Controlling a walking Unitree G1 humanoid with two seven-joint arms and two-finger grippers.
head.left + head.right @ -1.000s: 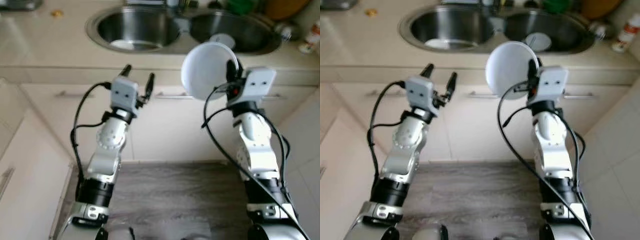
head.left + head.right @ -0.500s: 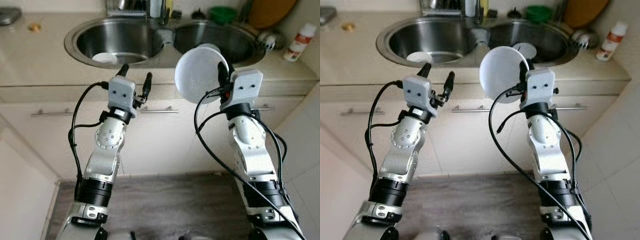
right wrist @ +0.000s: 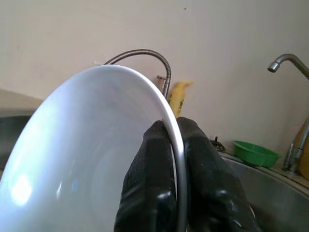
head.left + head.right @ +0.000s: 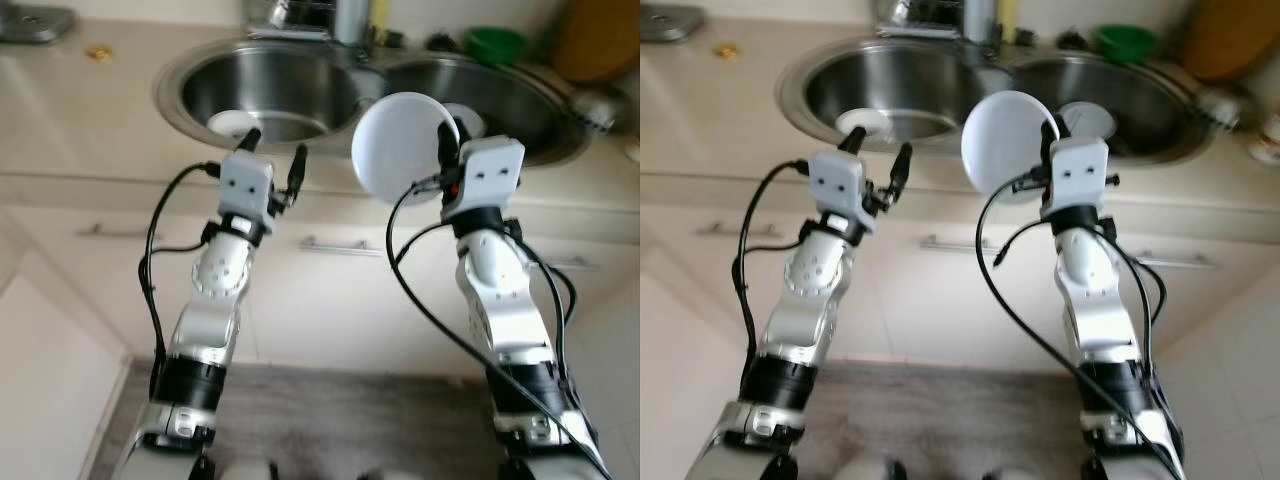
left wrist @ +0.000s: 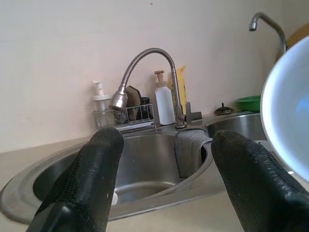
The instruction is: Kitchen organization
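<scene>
My right gripper (image 4: 447, 150) is shut on the rim of a white bowl (image 4: 398, 146), held on edge above the counter's front edge before the double steel sink (image 4: 270, 95). In the right wrist view the two black fingers (image 3: 149, 179) pinch the white bowl's (image 3: 82, 164) rim. My left gripper (image 4: 275, 155) stands open and empty to the left of the bowl, in front of the left basin. A small white dish (image 4: 232, 123) lies in the left basin, and another white dish (image 4: 465, 117) lies in the right basin.
A curved tap (image 5: 145, 63), soap bottles (image 5: 163, 104) and a small rack stand behind the sink. A green bowl (image 4: 496, 42) sits at the back right. Cream cabinet fronts with bar handles (image 4: 345, 246) run below the counter (image 4: 70, 120). Grey floor lies underfoot.
The head view has shifted and the sink now looks nearer. Both arms keep the same pose, with the bowl still held by my right gripper.
</scene>
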